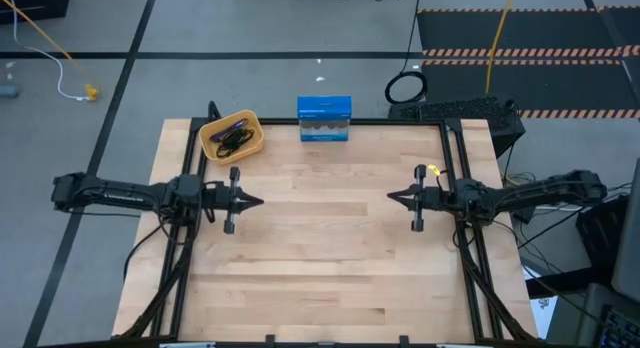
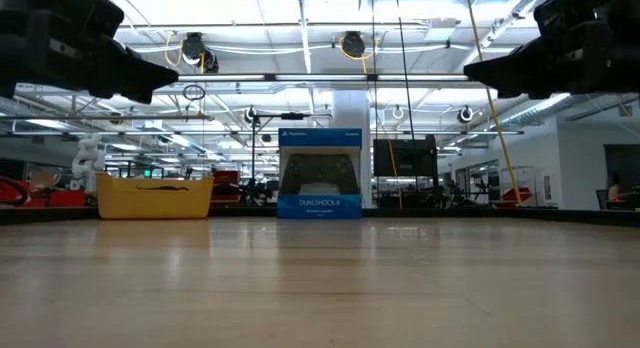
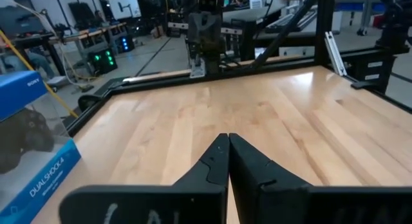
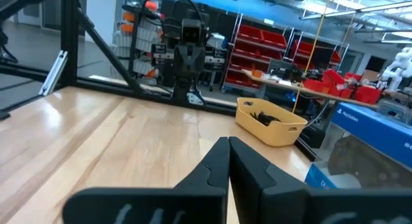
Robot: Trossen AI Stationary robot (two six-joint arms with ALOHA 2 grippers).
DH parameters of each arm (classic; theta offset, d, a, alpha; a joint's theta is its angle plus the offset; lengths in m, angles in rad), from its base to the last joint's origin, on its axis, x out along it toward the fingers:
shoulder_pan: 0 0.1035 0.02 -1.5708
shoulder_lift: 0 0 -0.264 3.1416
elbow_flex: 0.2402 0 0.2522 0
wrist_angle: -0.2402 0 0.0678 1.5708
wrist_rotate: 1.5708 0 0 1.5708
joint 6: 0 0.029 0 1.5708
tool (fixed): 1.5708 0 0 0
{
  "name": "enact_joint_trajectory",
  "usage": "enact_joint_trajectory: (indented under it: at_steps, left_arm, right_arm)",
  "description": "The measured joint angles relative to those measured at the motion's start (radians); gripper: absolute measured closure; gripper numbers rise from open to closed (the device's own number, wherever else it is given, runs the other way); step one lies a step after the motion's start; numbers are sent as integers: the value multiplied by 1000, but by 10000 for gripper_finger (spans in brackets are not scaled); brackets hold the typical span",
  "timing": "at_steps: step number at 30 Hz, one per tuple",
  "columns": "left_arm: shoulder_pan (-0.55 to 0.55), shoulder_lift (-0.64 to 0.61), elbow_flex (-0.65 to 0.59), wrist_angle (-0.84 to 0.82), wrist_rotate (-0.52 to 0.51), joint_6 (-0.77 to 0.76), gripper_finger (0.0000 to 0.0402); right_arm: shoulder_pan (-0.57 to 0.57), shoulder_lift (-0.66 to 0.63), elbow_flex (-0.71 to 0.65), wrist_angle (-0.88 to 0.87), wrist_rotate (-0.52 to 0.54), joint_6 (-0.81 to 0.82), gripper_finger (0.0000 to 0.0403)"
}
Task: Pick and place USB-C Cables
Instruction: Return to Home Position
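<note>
Pale wooden plank tabletop on grey workshop floor. Far left, thin bundled USB-C cables inside yellow plastic bin, beside blue cardboard controller box. Left end effector and right end effector closed, facing across the middle.

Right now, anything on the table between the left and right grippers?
No. The high view shows only bare table between the left gripper and the right gripper, both shut.

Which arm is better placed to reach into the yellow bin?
Left. The yellow bin stands at the far left corner, close to the shut left gripper; the right gripper is across the table.
</note>
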Motion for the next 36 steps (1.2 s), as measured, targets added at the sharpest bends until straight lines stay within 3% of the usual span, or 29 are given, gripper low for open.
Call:
enact_joint_trajectory:
  at_steps: [15,20,26,36]
  left_arm:
    - [1,-21,-5,-29,3,-6,390]
    - [6,-21,-77,64,2,-8,397]
    - [44,-21,-77,67,-12,-28,397]
    - [56,-21,-77,66,-14,-41,393]
  right_arm:
    - [0,-126,-2,-155,0,17,403]
    - [0,-147,-2,-182,0,25,403]
    - [0,-180,-3,-190,0,25,403]
    - [0,-323,-4,-316,2,5,403]
